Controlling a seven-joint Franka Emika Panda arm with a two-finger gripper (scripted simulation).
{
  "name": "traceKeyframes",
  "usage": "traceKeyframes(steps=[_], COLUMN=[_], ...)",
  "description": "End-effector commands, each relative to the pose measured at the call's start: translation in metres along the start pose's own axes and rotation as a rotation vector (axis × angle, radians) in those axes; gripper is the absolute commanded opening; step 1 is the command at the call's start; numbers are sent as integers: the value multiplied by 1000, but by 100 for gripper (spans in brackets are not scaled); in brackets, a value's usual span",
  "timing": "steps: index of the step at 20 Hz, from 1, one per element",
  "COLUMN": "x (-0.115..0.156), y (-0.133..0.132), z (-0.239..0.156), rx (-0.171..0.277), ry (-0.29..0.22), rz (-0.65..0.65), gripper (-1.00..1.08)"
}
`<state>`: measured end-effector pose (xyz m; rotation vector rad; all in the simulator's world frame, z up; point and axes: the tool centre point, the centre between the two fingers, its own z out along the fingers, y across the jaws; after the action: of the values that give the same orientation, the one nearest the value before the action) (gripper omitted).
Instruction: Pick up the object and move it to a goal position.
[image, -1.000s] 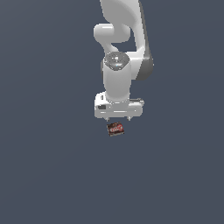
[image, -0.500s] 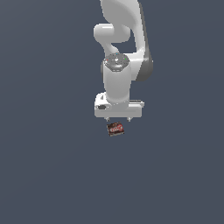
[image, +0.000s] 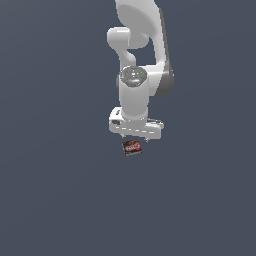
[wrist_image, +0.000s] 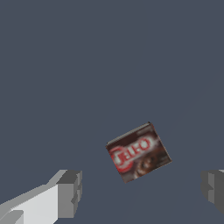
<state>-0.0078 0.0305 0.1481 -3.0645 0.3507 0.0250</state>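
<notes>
The object (image: 132, 147) is a small flat box with dark brown sides and a red label with white lettering, lying flat on the grey floor. It also shows in the wrist view (wrist_image: 138, 152), turned at an angle. My white gripper (image: 135, 137) hangs just above it, pointing down. In the wrist view the gripper (wrist_image: 141, 190) is open and empty. Its grey fingers (wrist_image: 69, 193) stand wide apart on either side, and the box sits slightly off the line between them.
The white arm (image: 142, 60) rises from the gripper toward the top of the exterior view. A plain dark grey floor (image: 60, 190) lies all around; no other object shows.
The arm has sunk slightly toward the box. The box has not moved, and the gripper stays open.
</notes>
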Motion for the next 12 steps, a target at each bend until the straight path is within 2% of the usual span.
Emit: traceKeyframes(steps=[1, 12], x=[-1, -8], y=[0, 4], z=[6, 31], rx=[-1, -10], ry=[0, 4], rz=[66, 369], gripper=[100, 100])
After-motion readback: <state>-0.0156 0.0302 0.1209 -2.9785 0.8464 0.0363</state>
